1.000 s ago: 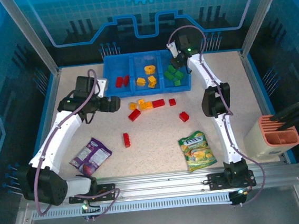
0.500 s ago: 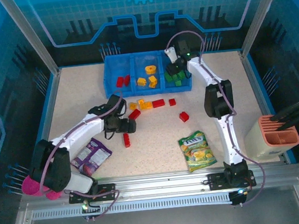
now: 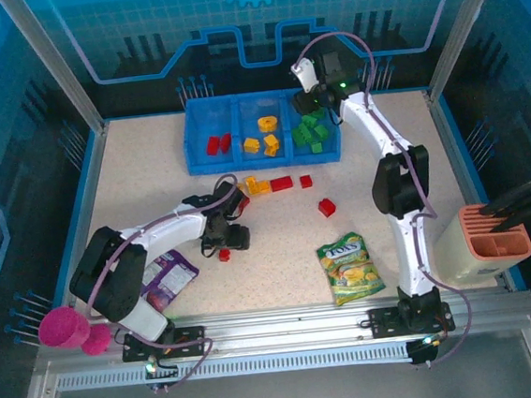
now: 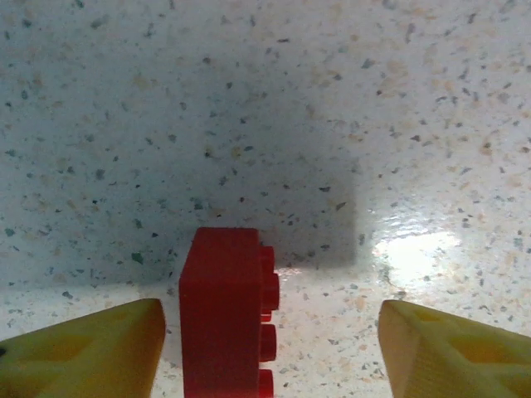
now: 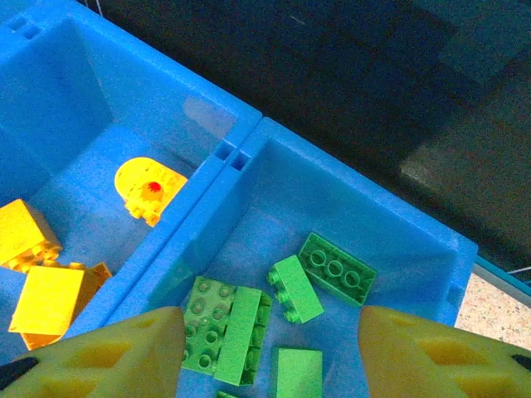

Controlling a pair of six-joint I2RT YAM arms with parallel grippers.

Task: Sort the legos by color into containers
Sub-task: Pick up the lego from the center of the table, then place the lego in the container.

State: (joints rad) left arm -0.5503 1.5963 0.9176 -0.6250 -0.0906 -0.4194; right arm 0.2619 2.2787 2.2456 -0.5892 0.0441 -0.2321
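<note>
I see my left gripper (image 4: 272, 332) low down and my right gripper (image 5: 270, 332) far out (both spread apart).

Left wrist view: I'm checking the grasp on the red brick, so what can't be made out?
Red brick: near end cut off by the left wrist view's bottom edge.
Contact with the left end effector: gap at one finger too narrow to judge.
Top external view: the end effector covers part of the brick.
</note>
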